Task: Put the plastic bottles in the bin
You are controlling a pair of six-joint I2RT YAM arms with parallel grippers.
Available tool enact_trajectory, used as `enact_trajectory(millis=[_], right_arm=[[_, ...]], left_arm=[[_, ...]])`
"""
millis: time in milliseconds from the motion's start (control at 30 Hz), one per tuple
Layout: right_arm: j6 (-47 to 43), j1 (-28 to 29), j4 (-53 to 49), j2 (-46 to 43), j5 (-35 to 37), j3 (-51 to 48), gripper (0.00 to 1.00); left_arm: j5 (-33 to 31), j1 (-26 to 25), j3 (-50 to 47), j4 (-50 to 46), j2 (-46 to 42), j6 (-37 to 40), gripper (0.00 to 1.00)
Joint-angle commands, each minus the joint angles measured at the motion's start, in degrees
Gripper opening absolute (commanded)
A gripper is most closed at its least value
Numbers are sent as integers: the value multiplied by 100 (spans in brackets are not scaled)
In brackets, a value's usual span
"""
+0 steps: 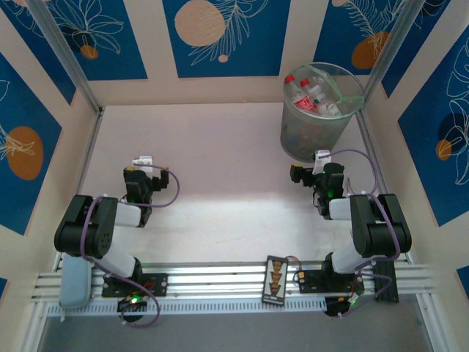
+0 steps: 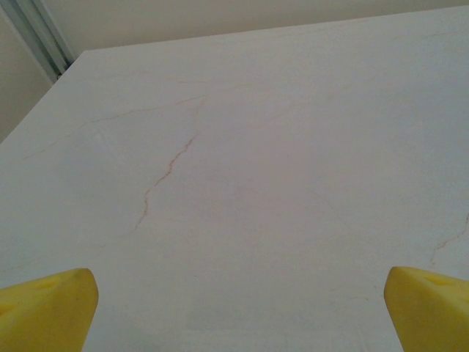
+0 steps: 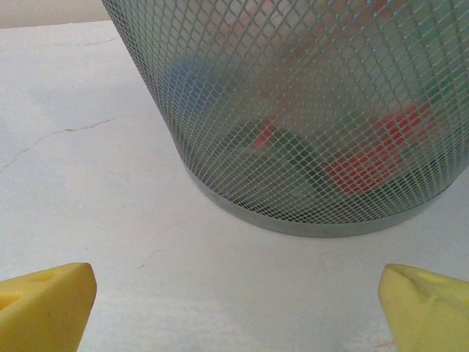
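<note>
At far right of table [image 1: 220, 147], bin [image 1: 311, 136] holds the bottles [image 1: 314, 99], red caps [image 1: 289, 78] topmost; left gripper [image 2: 238, 308] wide, empty; right gripper [image 3: 238, 304] wide, empty, near bin base; task judged complete, nothing left to fetch.

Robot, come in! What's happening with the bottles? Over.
Left tool open, empty, above the table. Right tool open, empty, facing the bin. Bottles in the bin. Nothing blocking.
</note>
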Motion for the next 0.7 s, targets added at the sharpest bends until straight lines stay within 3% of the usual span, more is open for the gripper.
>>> enact_trajectory(millis=[0,667], right_arm=[[66,-30,71,-5,-78,118,99],[80,-58,48,-14,-118,126,99]], left_arm=[[32,38,12,191,7,-46,100],[26,43,19,185,7,-46,100]])
